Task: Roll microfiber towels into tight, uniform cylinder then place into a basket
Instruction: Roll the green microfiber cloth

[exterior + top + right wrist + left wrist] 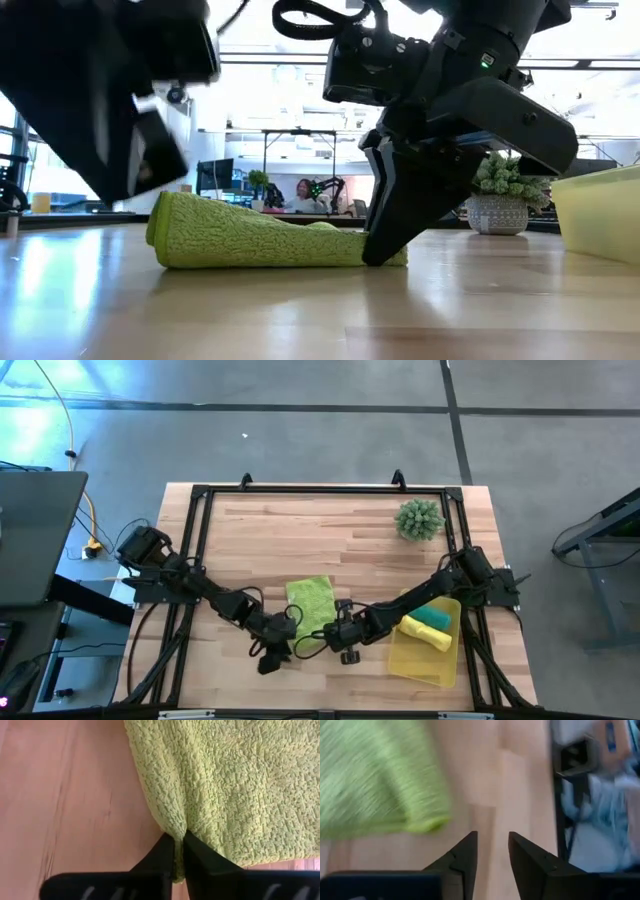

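Here, right jaws (179, 851) pinching lime green towel (235, 785) edge, left jaws (492, 851) spread, just beside it

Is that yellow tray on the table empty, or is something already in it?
Not empty: the basket holds a yellow towel and a teal towel.

Left arm: enters from left edge of high view, runs diagonally to lower centre; left gripper (283, 643) low in frame, fingers (462, 862) parted by narrow gap, nothing between them, tips just beside towel (311, 600).

Right arm: enters from right of high view, reaches leftward to lower centre; right gripper (179, 851) angled down to table, jaws pinched on towel edge.
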`<state>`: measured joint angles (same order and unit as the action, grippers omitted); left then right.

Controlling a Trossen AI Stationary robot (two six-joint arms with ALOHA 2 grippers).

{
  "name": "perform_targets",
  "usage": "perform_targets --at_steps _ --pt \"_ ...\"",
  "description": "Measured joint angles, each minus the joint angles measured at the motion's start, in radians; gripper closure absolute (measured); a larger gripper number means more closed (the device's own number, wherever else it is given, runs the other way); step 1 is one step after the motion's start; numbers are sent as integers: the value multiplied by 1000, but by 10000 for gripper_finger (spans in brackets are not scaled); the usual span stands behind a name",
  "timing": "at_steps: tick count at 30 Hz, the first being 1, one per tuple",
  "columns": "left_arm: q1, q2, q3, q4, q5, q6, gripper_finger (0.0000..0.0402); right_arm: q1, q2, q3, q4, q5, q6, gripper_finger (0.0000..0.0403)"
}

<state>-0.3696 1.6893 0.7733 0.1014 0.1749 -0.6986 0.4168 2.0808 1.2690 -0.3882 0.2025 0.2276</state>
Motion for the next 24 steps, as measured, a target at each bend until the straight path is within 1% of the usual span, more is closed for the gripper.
perform_targets --at_steps 3,6,8,9,11,13,17,21,24 --pt "-32 -15 1 44 -27 160 294 0 0 0 1 -1 6 398" --pt "-79 -19 1 81 -96 299 289 -1 0 0 2 -4 32 399" --pt "-113 -19 1 90 -190 377 288 -4 0 0 2 -10 36 400" --pt "-129 -19 1 90 -258 405 288 -5 0 0 2 -15 37 400" --pt "-154 -13 1 91 -399 422 288 -9 0 0 4 -16 37 401" --pt "-169 -9 1 87 -498 428 288 -12 0 0 6 -24 44 401" --pt "-170 -9 1 101 -543 423 276 -20 0 0 16 -45 64 402" --pt "-166 -9 1 105 -580 395 245 -25 0 0 21 -64 64 402" --pt "-164 9 3 115 -581 395 222 -25 0 -2 29 -64 64 402"
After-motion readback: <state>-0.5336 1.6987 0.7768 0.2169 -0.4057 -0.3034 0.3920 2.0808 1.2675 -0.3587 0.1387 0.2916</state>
